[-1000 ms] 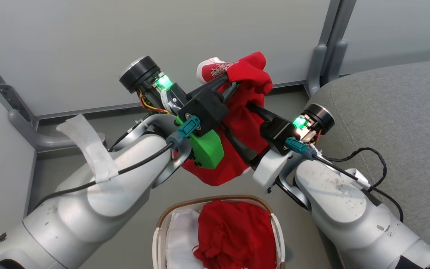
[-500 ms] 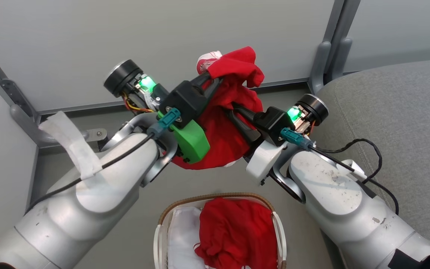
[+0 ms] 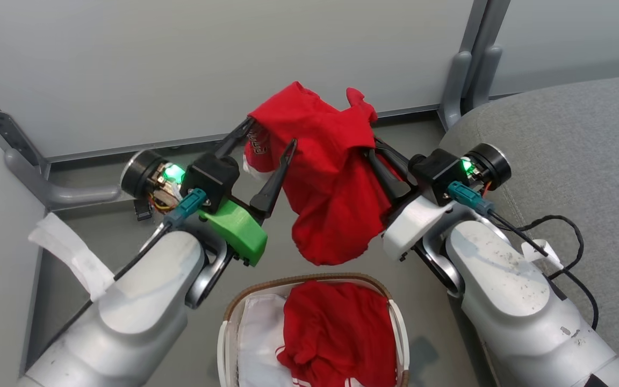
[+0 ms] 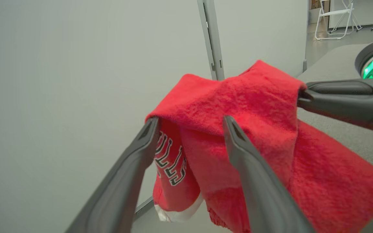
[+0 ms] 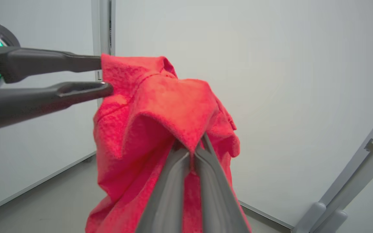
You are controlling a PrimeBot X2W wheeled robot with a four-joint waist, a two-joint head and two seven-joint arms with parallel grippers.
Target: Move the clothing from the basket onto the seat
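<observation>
Evidently you were mid-transfer: right jaws clamped the garment [image 3: 331, 204], left jaws spread open; carrying it onto the seat [image 3: 573, 140] was due.

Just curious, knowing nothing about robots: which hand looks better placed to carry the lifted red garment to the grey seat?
Probably the right hand: it is shut on the red garment and nearer the seat, while the left hand is open.
</observation>
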